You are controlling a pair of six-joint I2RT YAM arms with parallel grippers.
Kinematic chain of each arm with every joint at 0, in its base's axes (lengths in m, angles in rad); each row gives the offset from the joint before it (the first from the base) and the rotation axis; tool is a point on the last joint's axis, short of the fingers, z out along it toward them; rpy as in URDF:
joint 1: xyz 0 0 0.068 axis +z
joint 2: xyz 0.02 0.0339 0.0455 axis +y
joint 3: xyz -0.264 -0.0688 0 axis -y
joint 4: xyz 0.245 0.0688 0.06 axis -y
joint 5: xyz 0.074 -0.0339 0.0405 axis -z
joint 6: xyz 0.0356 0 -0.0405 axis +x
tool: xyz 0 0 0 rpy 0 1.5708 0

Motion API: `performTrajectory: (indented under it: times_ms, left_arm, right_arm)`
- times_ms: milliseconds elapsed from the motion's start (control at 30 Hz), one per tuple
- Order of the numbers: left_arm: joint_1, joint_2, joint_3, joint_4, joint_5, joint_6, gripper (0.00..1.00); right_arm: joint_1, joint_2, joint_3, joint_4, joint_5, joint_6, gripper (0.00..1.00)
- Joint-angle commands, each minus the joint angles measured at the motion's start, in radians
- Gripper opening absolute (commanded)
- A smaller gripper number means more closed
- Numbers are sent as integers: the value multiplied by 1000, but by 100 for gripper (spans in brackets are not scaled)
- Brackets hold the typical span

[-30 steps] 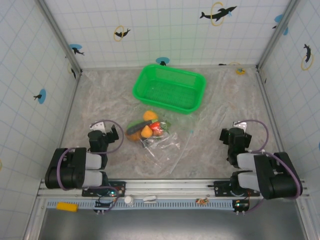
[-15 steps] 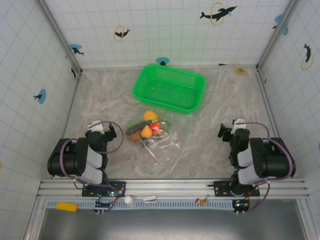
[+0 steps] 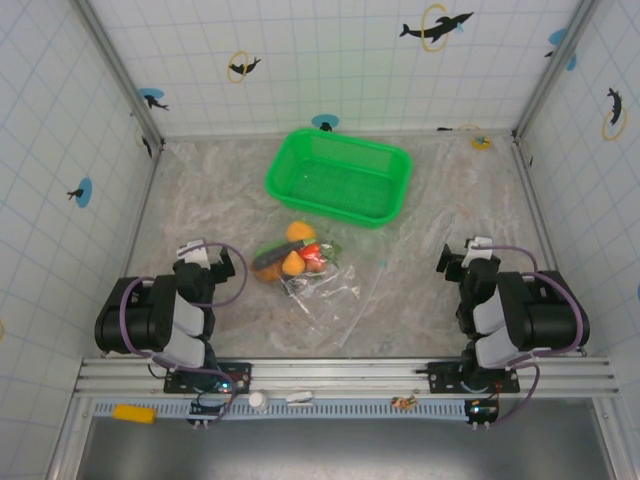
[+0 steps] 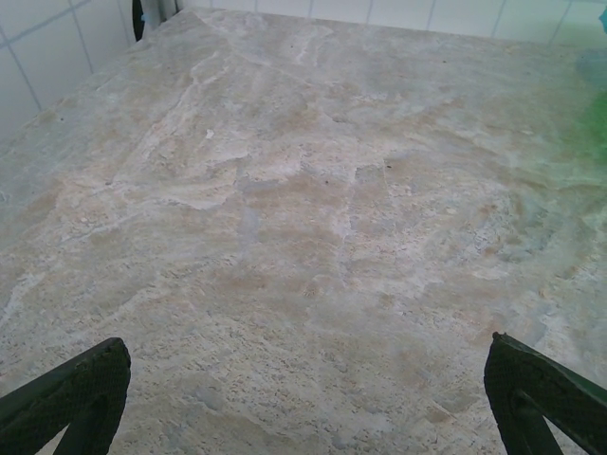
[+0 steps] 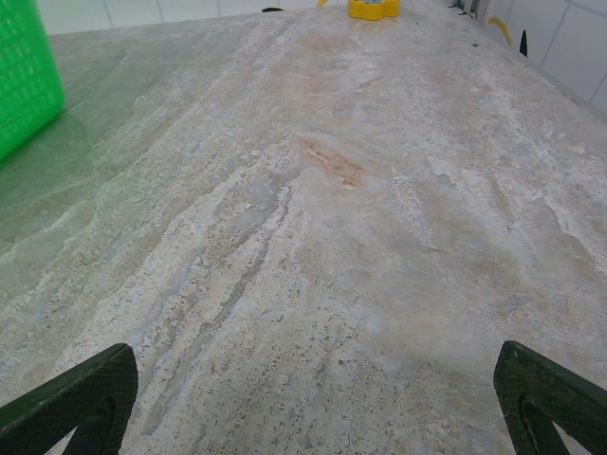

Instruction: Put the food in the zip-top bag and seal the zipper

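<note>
Several toy food pcs (image 3: 293,254) in zip-top bag (image 3: 332,297), nr green basket (image 3: 325,205).

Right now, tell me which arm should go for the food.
Left, probably. The left gripper, open, sits nearer the food at the left end of the bag, with bare table between; the right gripper, also open, is farther off, beyond the bag.
</note>
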Motion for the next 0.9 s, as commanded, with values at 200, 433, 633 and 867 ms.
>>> performTrajectory:
  times_ms: [200, 433, 633, 867]
  left_arm:
    - [2, 0, -7, 35, -70, -8, 98]
    - [0, -2, -11, 38, -75, -7, 98]
    - [-6, 0, -9, 37, -80, -1, 98]
    - [-6, 0, -9, 38, -79, -1, 98]
  right_arm:
    - [3, 4, -23, 50, 17, 2, 99]
    - [4, 4, -22, 50, 16, 2, 99]
    - [3, 4, -22, 50, 16, 2, 99]
    - [3, 4, -21, 50, 15, 2, 99]
